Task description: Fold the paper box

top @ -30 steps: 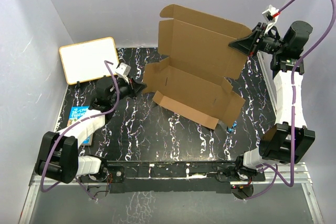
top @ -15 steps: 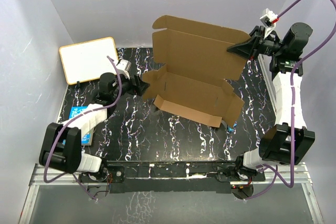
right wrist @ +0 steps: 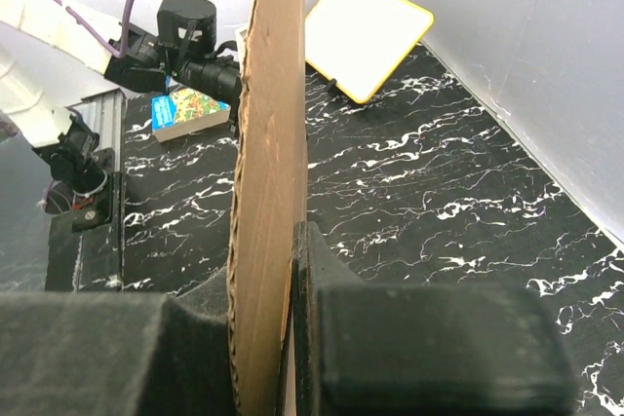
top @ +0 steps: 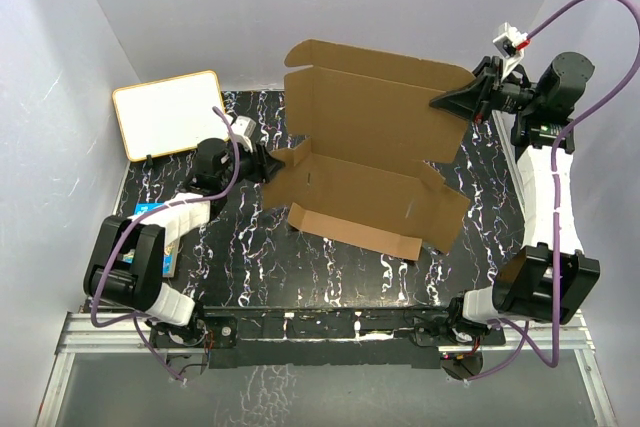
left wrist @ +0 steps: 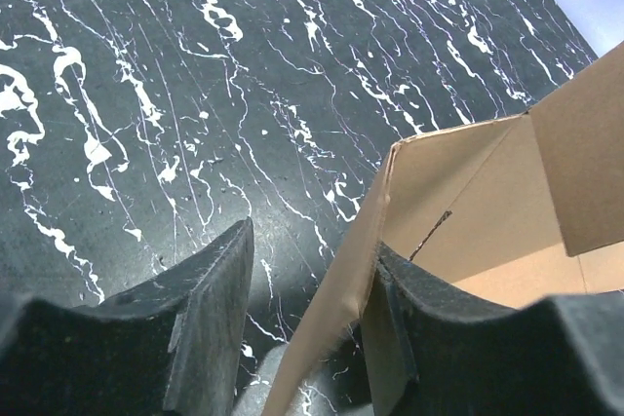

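Cardboard box (top: 370,117): flap (left wrist: 343,275) between left jaws, lid (right wrist: 268,192) in right jaws.

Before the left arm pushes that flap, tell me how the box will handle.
Probably stiff and light: one edge pinch by the right gripper holds the box lid upright. Likely hinges easily at creases, where flaps angle up. A push may slide it.

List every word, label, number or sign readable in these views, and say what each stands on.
Nothing is clear enough to quote.
On the colourful book beside the left arm: white lettering on the blue cover, too small and blurred to read.
On the brown corrugated cardboard box: no print visible.
On the white board with a tan frame: blank, no writing.
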Robot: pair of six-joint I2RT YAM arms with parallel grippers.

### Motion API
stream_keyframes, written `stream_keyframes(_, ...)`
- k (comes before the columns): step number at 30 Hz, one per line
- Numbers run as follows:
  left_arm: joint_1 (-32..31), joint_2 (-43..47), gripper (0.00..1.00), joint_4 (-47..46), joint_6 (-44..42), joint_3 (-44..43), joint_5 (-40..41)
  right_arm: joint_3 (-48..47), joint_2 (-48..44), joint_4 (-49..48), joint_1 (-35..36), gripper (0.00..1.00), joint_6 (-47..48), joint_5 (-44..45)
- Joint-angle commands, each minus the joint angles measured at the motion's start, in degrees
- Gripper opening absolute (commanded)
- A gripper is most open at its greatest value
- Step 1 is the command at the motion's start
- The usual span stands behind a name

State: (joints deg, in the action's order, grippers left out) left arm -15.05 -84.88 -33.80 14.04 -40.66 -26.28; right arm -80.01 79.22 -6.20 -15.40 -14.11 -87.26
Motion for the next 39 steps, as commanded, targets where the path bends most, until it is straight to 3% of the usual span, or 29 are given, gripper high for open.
stream_keyframes(1,0.4,-0.5,0.42,0.0,-0.7,-4.1,-1.1,-0.9,1.1,-9.5,0.1,0.08,-10.2,4.1)
stream_keyframes(6,2.1,1.2,0.6,10.2,3.8,-11.5,3.4,-6.0,4.2,-9.0,-0.3,0.08,-14.5,9.6)
stream_keyframes(11,4.4,13.4,0.78,19.7,13.9,-12.9,10.2,-13.4,7.5,-8.4,-0.8,0.08,-18.2,14.4)
stream_keyframes(16,3.9,19.7,0.8,10.0,32.6,-8.0,3.1,-15.1,8.8,-10.3,-0.8,0.08,-22.3,17.8)
stream_keyframes(20,-4.2,16.8,0.79,-2.5,45.8,-5.2,2.6,-9.0,7.7,-19.5,-0.7,0.08,-31.8,19.1)
stream_keyframes(27,-15.3,11.1,0.84,-5.4,51.4,-9.7,12.5,0.4,6.0,-28.5,-0.9,0.08,-45.4,21.4)
stream_keyframes(34,-20.3,3.4,0.9,-5.7,56.2,-15.9,18.7,7.7,6.0,-38.4,-0.9,0.08,-58.3,22.6)
stream_keyframes(39,-22.4,-1.5,0.92,-5.4,55.2,-21.0,21.1,11.6,6.3,-42.5,-0.9,0.08,-64.3,22.7)
